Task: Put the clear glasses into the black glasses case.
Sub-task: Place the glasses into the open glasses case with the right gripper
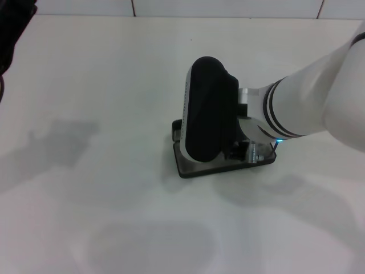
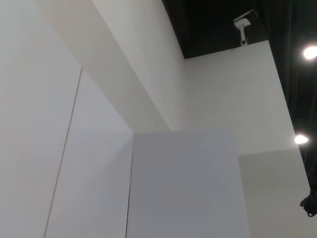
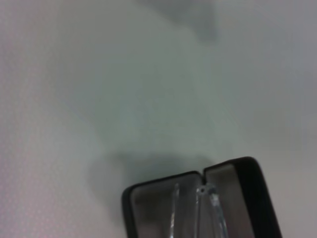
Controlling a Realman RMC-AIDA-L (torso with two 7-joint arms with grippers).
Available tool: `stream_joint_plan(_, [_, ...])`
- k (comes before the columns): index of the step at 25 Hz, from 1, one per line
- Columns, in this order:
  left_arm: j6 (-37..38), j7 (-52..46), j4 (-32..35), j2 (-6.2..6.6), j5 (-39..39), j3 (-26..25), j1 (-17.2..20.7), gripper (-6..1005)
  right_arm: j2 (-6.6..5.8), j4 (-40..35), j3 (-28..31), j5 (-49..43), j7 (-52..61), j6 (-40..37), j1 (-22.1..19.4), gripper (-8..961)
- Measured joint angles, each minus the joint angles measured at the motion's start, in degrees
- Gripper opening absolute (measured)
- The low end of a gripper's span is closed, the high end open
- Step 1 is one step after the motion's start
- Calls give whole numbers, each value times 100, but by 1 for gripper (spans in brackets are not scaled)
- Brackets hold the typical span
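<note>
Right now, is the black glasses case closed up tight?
No. In the right wrist view the black glasses case lies open, its grey lining showing, with the clear glasses inside it.

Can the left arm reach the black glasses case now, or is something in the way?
Probably not. The right pincer sits directly over the black glasses case, and the left arm is parked away at the far left.

Matt black glasses case (image 3: 250, 184), grey lining; transparent plastic clear glasses (image 3: 210, 210).
</note>
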Motion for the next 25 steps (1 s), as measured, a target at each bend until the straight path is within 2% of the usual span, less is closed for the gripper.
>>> stream_joint_plan(16, [10, -13, 0, -29, 0, 0, 10, 88, 0, -53, -47, 7, 7, -144, -140, 193])
stream_joint_plan(25, [9, -4, 0, -25, -1, 0, 18, 91, 0, -495, -59, -5, -44, -277, -530, 193])
